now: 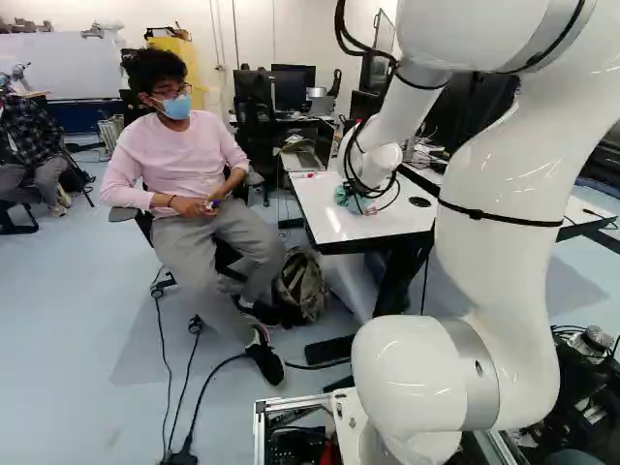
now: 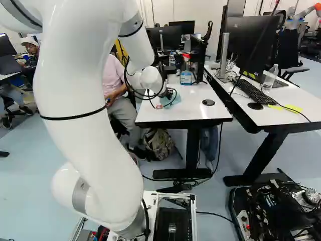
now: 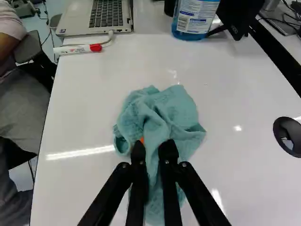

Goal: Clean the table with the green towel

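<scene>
1. Bunched teal-green cloth towel [image 3: 174, 110] lies on a white rectangular table [image 2: 195, 113], its folds caught by the black two-fingered gripper [image 2: 165, 104]; the wrist view shows cloth clasped between both fingers.
2. The left base and wrist views show an open silver laptop [image 3: 96, 19] and a white marker with a red cap [image 3: 81, 49], which the right base view does not.
3. A bottle of blue liquid [image 2: 186, 76] appears in the right base and wrist views, at the table's far end near the laptop. Laptop, marker and bottle occupy the surface ahead of the towel.
4. On the adjoining desk at the right of the right base view sit a black keyboard [image 2: 256, 92] and black mouse [image 2: 255, 106].
5. The white arm [image 1: 513, 184] arches forward, its wrist low over the table, cables looping around it.
</scene>
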Controlling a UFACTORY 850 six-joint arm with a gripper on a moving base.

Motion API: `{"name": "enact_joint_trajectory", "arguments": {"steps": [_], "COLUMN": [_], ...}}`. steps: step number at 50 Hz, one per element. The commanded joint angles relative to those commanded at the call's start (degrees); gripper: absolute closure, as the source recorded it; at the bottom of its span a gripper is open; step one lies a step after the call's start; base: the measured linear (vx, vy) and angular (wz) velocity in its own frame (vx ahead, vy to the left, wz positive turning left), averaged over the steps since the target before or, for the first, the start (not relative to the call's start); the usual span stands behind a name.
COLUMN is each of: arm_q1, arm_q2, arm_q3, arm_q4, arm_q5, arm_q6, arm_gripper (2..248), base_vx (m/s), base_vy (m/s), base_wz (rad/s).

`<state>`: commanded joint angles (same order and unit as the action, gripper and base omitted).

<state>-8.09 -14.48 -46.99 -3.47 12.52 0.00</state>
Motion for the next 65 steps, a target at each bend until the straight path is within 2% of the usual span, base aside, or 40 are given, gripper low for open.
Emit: {"name": "enact_joint_trajectory", "arguments": {"steps": [11, 20, 52, 65], "arm_q1": [1.36, 1.01, -4.61, -7.22], "arm_q2": [1.56, 3.65, 8.72, 8.78], "arm_q3": [1.84, 4.26, 9.93, 10.00], "arm_q4": [0.00, 0.00, 0.00, 0.00], "arm_q5": [0.00, 0.00, 0.00, 0.00], "arm_q6": [0.00, 0.00, 0.00, 0.00], "arm_gripper": [213, 213, 213, 213], "base_vx": [0.000, 0.000, 0.000, 0.000], "base_vy": [0.000, 0.000, 0.000, 0.000], "base_wz": [0.000, 0.000, 0.000, 0.000]}}
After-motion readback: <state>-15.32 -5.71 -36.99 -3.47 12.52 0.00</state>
